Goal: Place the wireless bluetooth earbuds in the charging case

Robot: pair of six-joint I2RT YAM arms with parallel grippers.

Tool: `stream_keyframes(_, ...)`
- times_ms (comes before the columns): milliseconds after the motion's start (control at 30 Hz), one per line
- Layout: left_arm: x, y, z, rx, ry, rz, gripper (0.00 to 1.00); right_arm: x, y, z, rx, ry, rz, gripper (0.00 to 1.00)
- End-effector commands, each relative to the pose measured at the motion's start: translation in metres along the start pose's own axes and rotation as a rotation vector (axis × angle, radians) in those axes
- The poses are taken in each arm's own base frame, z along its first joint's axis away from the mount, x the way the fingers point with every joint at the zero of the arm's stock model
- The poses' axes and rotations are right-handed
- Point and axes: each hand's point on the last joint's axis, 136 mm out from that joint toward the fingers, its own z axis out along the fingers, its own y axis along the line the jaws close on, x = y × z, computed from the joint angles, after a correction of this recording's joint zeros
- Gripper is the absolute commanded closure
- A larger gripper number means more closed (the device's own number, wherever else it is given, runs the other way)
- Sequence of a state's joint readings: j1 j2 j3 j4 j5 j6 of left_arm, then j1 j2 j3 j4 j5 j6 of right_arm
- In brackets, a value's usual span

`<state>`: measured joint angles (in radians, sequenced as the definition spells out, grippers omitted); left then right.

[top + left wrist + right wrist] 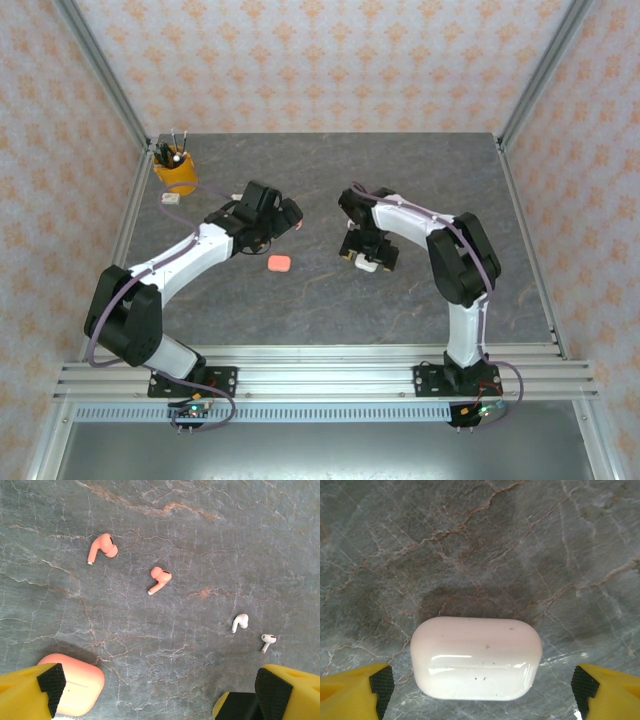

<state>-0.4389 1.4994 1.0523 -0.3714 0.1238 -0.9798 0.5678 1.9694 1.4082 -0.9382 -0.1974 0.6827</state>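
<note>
Right now my left gripper (pixel 160 692) hangs released over the marble table (pixel 210 525); two coral-pink earbuds (pixel 102 547) and two white earbuds (pixel 240 622) lie loose beyond it; a pink charging case (pixel 77 682) sits by one finger; my right gripper (pixel 481 690), released, flanks a white charging case (pixel 476 650).

Item: pair of robot arms.
- Left arm (pixel 190 255), right arm (pixel 425 225): white link shells, black joint housings, black base plates (pixel 195 383).
- Lilac cable (pixel 100 305) routed along each arm.
- Left claw (pixel 161 687), right claw (pixel 481 687): yellow fingers (pixel 347 692), black pads (pixel 50 684) on inner faces.
</note>
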Motion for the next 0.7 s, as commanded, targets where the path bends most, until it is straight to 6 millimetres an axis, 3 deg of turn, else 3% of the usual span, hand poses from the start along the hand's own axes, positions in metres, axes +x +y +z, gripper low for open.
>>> stream_keyframes(0,-0.001,-0.009,-0.002,0.012,-0.006,-0.013,0.00,-0.003,0.006,0.003,-0.008,0.000,-0.009,0.09)
stream_keyframes(333,0.004,-0.014,0.000,0.011,0.008,-0.011,0.00,-0.005,0.013,0.011,-0.038,0.000,-0.030,0.22)
stream_keyframes(667,0.022,-0.024,0.008,0.000,0.016,0.000,0.00,-0.004,0.026,0.001,-0.111,0.011,-0.053,0.32)
